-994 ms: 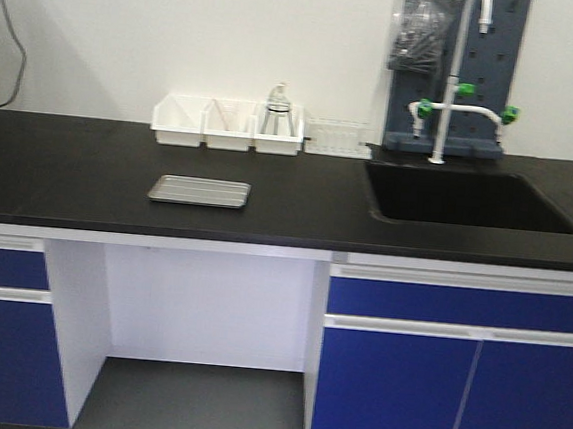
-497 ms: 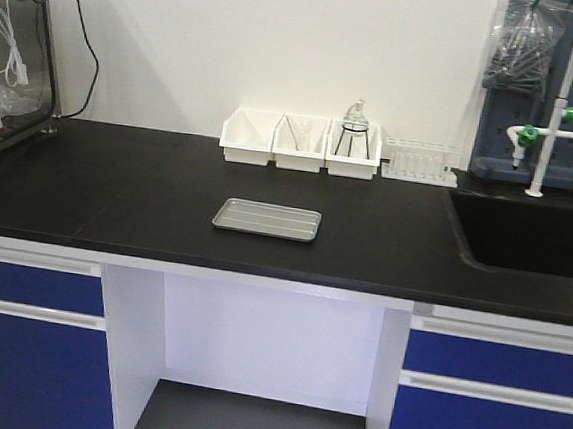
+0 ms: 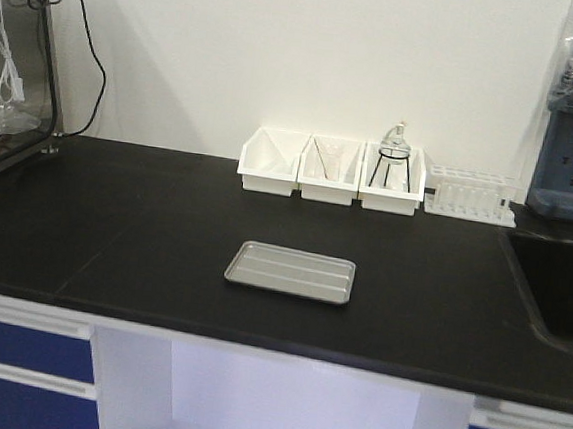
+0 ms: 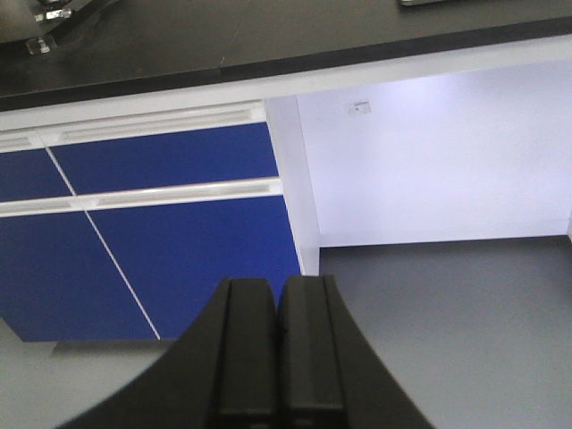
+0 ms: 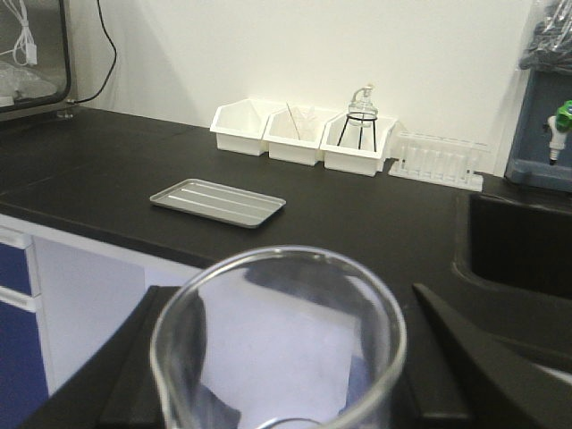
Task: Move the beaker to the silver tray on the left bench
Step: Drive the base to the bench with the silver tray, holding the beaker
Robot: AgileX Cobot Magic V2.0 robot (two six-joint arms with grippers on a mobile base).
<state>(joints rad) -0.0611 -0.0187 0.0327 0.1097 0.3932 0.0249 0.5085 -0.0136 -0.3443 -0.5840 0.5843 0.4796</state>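
I am clasping the glass beaker [image 5: 279, 344] upright in my right pincer [image 5: 284, 393] to stand it on the centre-left silver tray [image 5: 217, 203], with my left pincer [image 4: 279, 357] clenched empty.

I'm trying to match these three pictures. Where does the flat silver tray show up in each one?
Front view: the silver tray lies on the black bench, just below the picture's middle.
Left wrist view: not clearly in it; only the bench's edge and blue cupboards show.
Right wrist view: left of centre, beyond the beaker.
Shared landmark, front and right wrist: the white bins against the wall, behind the tray.
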